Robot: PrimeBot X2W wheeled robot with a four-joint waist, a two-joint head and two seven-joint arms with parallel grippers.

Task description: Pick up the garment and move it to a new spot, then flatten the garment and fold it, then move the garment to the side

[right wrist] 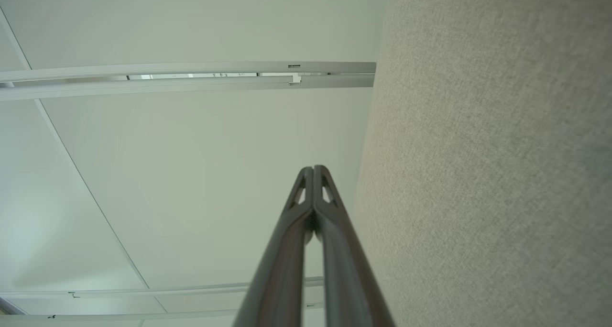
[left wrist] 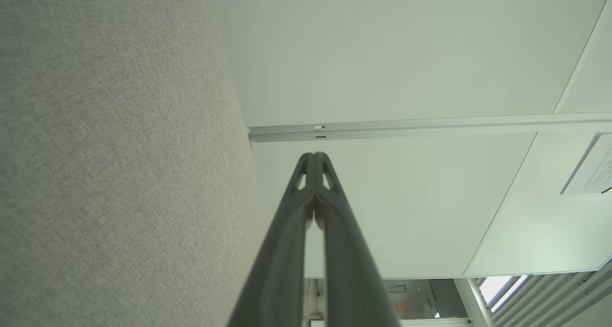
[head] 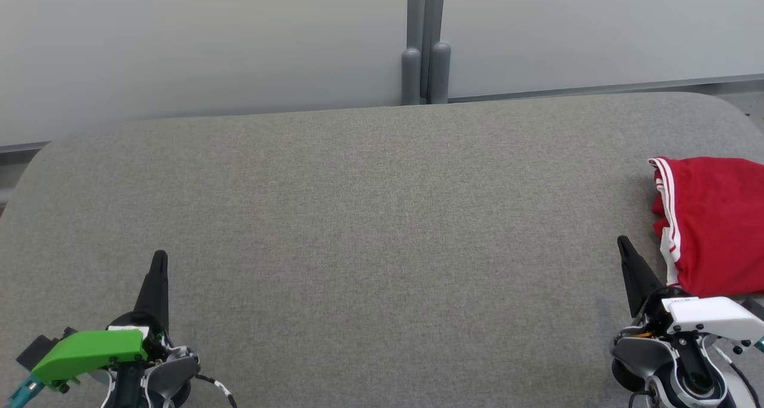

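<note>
**Red garment rests at the table's right end, both grippers shut and empty**

We see a folded red fabric garment with white stripes along one edge (head: 713, 223) lying on the right end of the wide grey felt-covered table with rounded corners (head: 370, 217). Part of it runs past the picture's edge. The cloth looks bunched along its striped side and smoother across the top.

Our right gripper (head: 624, 244) sits over the table's front right area, just beside the garment's striped edge, its two long dark fingers pressed together with nothing between them. We cannot tell whether it touches the cloth. The white cover on its wrist (head: 710, 315) overlaps the garment's near edge in the head view.

Our left gripper (head: 160, 260) sits over the table's front left area, well apart from the garment, behind a bright green wrist cover (head: 89, 351). Its fingers also meet at the tips and hold nothing, which the left wrist view confirms.

Beyond the table's far edge stand pale grey wall panels (head: 209, 50), joined near the table's middle by a darker grey upright post (head: 425, 44).
</note>
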